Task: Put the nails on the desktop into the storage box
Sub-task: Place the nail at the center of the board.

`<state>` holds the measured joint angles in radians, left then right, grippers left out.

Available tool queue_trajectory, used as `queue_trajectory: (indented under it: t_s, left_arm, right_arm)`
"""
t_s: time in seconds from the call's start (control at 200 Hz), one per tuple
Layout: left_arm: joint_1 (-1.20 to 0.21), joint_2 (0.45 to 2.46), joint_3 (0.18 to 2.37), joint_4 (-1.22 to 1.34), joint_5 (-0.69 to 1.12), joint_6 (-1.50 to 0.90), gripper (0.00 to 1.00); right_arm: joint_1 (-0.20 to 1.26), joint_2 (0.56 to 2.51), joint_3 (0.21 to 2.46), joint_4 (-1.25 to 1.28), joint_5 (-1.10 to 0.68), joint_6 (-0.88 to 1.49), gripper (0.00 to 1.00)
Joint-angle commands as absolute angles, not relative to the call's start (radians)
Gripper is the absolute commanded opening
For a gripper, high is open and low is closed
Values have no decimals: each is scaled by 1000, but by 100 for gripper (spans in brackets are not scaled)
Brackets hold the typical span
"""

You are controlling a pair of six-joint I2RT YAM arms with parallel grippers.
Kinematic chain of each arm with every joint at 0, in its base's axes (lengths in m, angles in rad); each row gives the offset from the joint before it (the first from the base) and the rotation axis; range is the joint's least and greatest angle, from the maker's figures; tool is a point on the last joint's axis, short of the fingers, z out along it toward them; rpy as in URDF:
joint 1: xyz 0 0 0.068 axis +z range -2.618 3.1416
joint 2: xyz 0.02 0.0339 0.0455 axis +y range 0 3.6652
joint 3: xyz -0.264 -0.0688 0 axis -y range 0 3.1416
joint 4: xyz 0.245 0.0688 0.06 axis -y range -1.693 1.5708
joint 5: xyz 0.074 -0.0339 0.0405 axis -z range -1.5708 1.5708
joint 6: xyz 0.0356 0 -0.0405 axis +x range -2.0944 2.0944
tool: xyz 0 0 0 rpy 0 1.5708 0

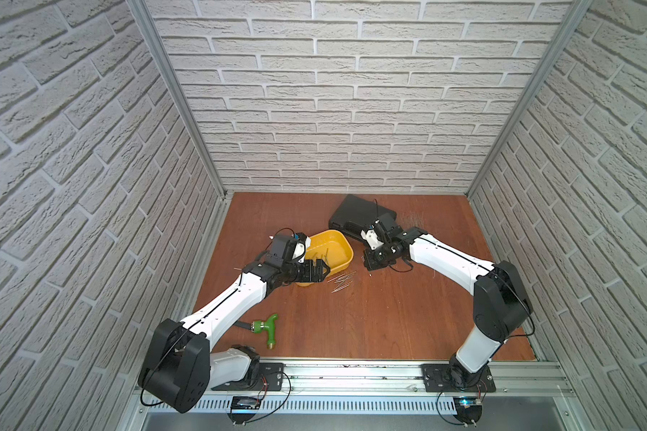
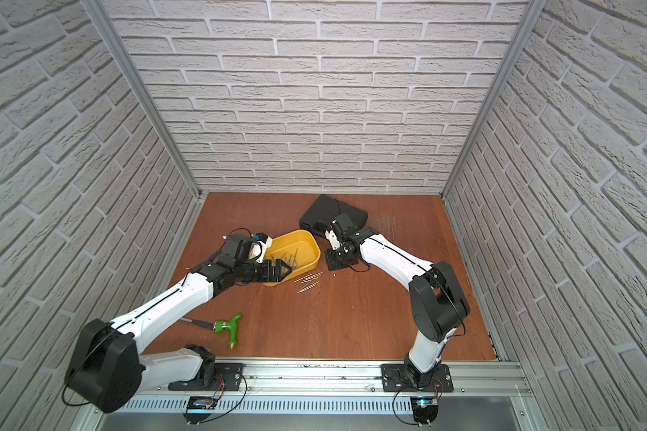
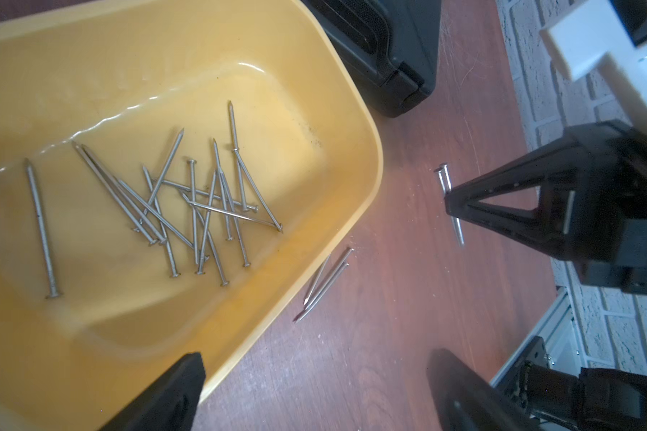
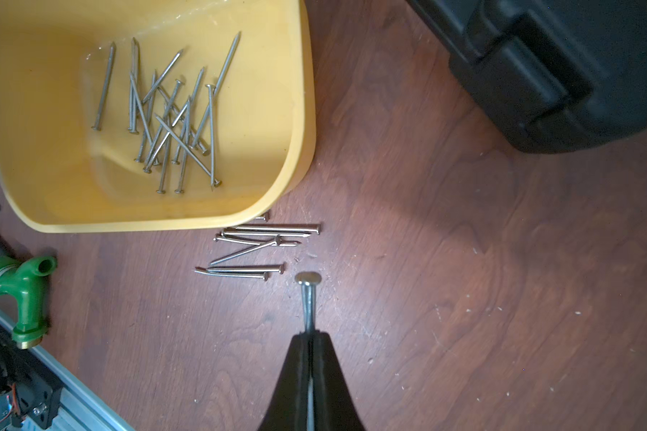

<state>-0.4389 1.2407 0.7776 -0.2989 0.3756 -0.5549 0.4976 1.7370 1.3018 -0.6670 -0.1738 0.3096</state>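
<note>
Fingers of left gripper point(image 3: 314, 360) spread wide, empty, straddling storage box point(image 3: 368, 156) near rim. Loose nails point(image 4: 262, 246) on desktop point(image 4: 426, 298) just beside box. Right gripper point(image 4: 310, 334) pinched on one nail point(image 4: 308, 298). Boxed nails point(image 3: 187, 209) piled inside. Black case point(image 1: 355, 216) behind.

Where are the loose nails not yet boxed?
In both top views the loose nails lie clustered on the desktop, beside the storage box at its near right corner.
</note>
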Motion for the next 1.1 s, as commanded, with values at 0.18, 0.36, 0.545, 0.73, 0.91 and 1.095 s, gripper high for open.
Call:
queue_trajectory:
  t_s: [0.18, 0.36, 0.545, 0.73, 0.91, 1.095]
  left_arm:
    - [-433, 1234, 769, -273, 383, -561, 98]
    - [-433, 1254, 774, -270, 388, -563, 98]
    - [-435, 1265, 772, -263, 390, -566, 98]
    - [-434, 1261, 771, -266, 388, -565, 98]
    - [-436, 1260, 772, -276, 388, -559, 98]
    - [-437, 1268, 770, -270, 390, -558, 98]
  right_arm:
    - [502, 1820, 1212, -642, -82, 319, 2]
    - [509, 1831, 1208, -640, -55, 320, 9]
    - [509, 1841, 1219, -648, -25, 309, 22]
    - [509, 1867, 1238, -653, -9, 299, 23]
    - [509, 1878, 1244, -666, 5, 291, 22]
    - [510, 1865, 1212, -653, -2, 319, 23]
